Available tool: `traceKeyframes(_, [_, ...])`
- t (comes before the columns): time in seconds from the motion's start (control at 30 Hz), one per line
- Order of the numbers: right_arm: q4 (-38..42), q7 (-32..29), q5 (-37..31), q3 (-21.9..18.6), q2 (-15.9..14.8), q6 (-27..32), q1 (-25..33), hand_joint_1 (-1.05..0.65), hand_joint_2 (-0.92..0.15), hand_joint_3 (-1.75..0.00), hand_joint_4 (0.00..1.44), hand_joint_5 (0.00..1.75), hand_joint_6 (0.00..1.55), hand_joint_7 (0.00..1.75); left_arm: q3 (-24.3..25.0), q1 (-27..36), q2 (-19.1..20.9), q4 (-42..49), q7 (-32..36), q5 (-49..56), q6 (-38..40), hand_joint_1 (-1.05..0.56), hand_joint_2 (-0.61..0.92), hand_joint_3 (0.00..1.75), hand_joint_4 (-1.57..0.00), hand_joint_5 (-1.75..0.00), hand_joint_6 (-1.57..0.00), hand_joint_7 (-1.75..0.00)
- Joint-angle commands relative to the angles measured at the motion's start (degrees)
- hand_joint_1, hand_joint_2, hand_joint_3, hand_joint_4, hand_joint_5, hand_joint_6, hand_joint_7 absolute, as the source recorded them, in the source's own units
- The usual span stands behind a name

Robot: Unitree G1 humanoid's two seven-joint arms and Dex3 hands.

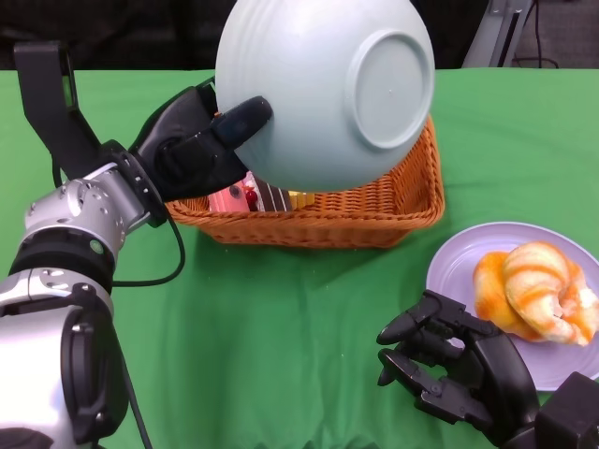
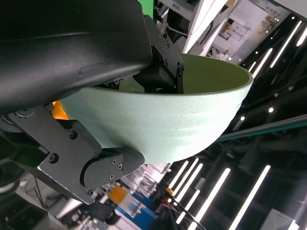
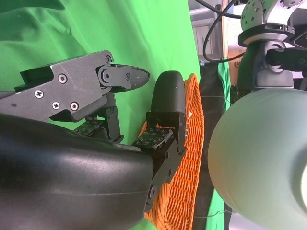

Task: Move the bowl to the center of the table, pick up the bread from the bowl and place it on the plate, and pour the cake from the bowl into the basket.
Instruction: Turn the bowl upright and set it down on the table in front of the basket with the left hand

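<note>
Bowl (image 1: 323, 89) upturned over basket (image 1: 393, 210), apparently cake (image 1: 253, 196) inside; bread (image 1: 538, 290) on plate (image 1: 459, 267)

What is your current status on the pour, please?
Left hand grips pale green bowl, upended over wicker basket. Cake in basket. Right hand idle beside lilac plate holding bread.

Green cloth (image 1: 309, 309) over the surface, dark backdrop (image 1: 122, 33) behind its far edge, long ceiling light strips (image 2: 211, 189) overhead, grey metal frame (image 1: 501, 33) at the far right, black cables (image 3: 216, 28) hanging
</note>
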Motion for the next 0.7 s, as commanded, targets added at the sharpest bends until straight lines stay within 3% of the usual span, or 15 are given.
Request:
traceKeyframes(0.03, [-0.1,-0.4,0.0,-0.4,-0.3,-0.7,-0.2,-0.14,-0.84,-0.36,0.67,1.44,0.66,1.17,-1.3,-0.4,1.0,-2.9,-0.9,1.1,-4.6,-0.11,0.49,1.21,-0.7,-1.75,-0.82,-1.47])
traceKeyframes(0.33, [0.4,0.0,0.3,-0.6,-0.2,-1.0,-0.5,-0.13,-0.84,-0.38,0.68,1.43,0.66,1.19,-5.9,3.1,0.9,-11.1,1.2,4.8,-17.1,-0.09,0.52,1.25,-0.71,-1.75,-0.75,-1.54])
traceKeyframes(0.53, [1.0,0.0,-0.1,-0.6,-0.6,-1.8,-1.0,-0.11,-0.84,-0.41,0.68,1.45,0.66,1.19,-10.7,8.0,0.9,-16.8,4.5,10.6,-36.2,-0.03,0.56,1.16,-0.79,-1.74,-0.81,-1.52])
traceKeyframes(0.7, [1.4,0.2,-0.1,-0.7,-1.0,-1.9,-1.6,-0.12,-0.82,-0.43,0.68,1.44,0.66,1.2,-14.0,11.8,1.6,-18.3,10.3,16.1,-50.3,-0.02,0.62,1.09,-0.75,-1.73,-0.79,-1.47])
